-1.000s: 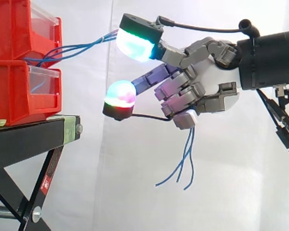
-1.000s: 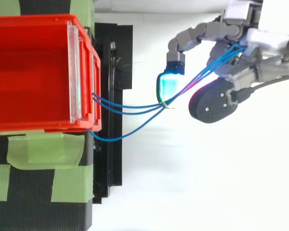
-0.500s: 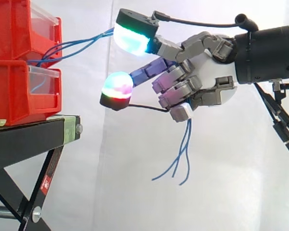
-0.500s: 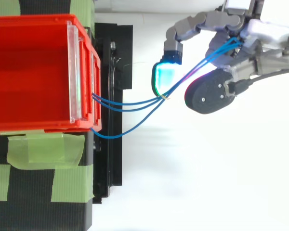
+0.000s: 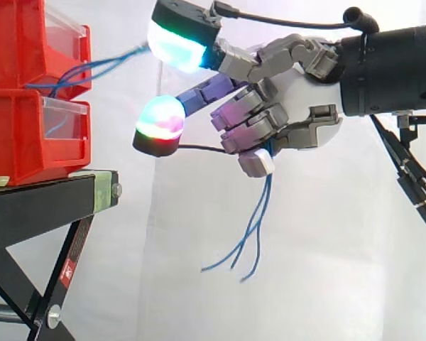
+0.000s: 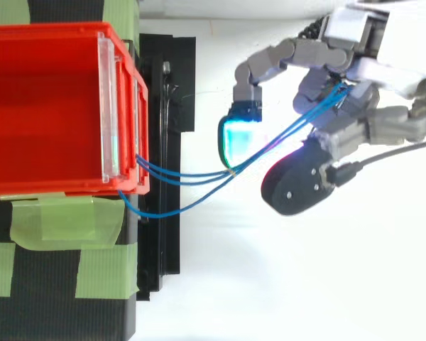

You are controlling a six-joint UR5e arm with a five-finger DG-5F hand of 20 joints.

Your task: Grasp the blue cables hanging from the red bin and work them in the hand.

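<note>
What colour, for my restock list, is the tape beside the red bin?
Light green; the tape shows best in the top view.

No print can be read; the small red sticker on the stand's leg is too small.

Thin blue cables stretch from a red bin into the robot hand.
Three slim blue strands leave the bin's front edge near one corner. Two run close together, and the third bows out in a wider loop to one side. They cross the open gap, gather beside a glowing fingertip pad, and pass into the curled fingers, which close around them. Their loose ends hang free below the hand, gently curved and splayed apart at the tips. The bin is bright red plastic with a clear front panel, stacked on a second red bin.
</note>
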